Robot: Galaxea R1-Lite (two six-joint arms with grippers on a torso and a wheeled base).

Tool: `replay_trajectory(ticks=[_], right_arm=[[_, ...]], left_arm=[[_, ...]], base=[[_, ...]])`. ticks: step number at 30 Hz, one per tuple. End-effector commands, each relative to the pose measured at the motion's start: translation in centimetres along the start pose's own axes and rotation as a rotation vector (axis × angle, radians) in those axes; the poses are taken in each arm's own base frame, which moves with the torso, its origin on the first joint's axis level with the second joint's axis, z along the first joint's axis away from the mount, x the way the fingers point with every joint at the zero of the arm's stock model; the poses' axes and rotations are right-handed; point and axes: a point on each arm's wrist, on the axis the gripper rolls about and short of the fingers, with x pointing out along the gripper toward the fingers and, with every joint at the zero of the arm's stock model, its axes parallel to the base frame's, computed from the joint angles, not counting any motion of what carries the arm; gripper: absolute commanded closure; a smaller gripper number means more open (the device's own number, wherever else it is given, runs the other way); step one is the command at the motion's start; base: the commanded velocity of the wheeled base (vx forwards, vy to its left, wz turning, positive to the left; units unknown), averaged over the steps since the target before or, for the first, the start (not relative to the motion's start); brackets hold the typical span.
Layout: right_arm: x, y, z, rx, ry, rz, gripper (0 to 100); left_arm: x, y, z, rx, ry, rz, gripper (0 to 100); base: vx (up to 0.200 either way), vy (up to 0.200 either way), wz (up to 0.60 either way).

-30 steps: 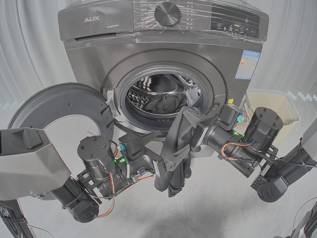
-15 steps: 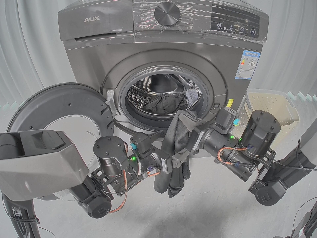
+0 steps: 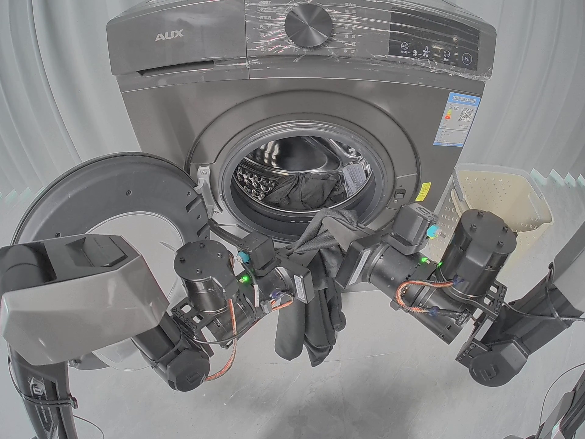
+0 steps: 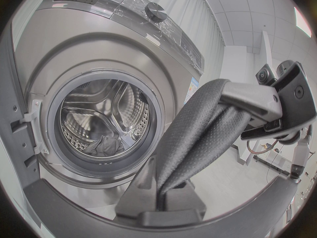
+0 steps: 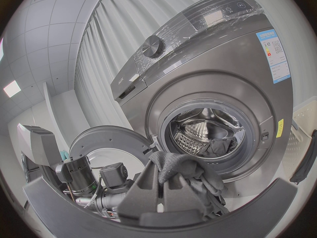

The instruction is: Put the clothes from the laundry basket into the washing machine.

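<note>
Evidently the soft, light dark grey knit garment (image 3: 308, 324) is clamped by left fingers (image 4: 138, 192) and right fingers (image 5: 145, 192) alike, sagging below them; bunched folds are best gripped.

The washing machine (image 3: 292, 99) is smooth grey metal with a soft shine. Its drum (image 3: 286, 150) is very shiny metal with little holes. Crinkly clear plastic wrap (image 3: 341, 32) covers the top panel. The dark cloth (image 3: 304, 330) looks soft, dull and bumpy. The basket (image 3: 512, 196) is smooth cream plastic.
</note>
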Motion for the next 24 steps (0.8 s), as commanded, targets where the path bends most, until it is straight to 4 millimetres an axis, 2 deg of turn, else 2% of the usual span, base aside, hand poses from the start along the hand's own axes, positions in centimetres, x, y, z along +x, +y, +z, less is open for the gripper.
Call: replay_trajectory(ticks=[1, 6, 7, 12, 15, 22, 24], right_arm=[[-0.2, 0.0, -0.2, 0.004, 0.008, 0.008, 100], [-0.5, 0.2, -0.4, 0.026, 0.014, 0.016, 100], [-0.5, 0.2, -0.4, 0.026, 0.014, 0.016, 0], [-0.9, -0.2, -0.2, 0.025, 0.002, 0.0, 0], [-1.9, -0.7, 0.3, 0.023, -0.003, -0.014, 0], [-4.2, -2.5, 1.1, 0.016, -0.011, -0.054, 0], [-4.9, -3.1, 1.3, 0.014, -0.011, -0.043, 0]], left_arm=[[-0.4, -0.3, 1.0, 0.0, -0.018, -0.006, 100], [-0.7, -0.5, 1.3, 0.0, -0.021, -0.01, 100], [-0.7, -0.5, 1.4, 0.0, -0.024, -0.01, 100], [-1.0, -0.1, 1.9, 0.001, -0.031, 0.003, 100], [-1.3, 0.7, 2.2, 0.004, -0.037, 0.025, 100], [-1.7, 1.3, 3.0, 0.002, -0.052, 0.043, 100], [-1.9, 1.3, 3.9, 0.002, -0.078, 0.04, 100]], base=[[0.0, 0.0, 0.0], [0.0, 0.0, 0.0], [0.0, 0.0, 0.0], [0.0, 0.0, 0.0], [0.0, 0.0, 0.0], [0.0, 0.0, 0.0], [0.0, 0.0, 0.0]])
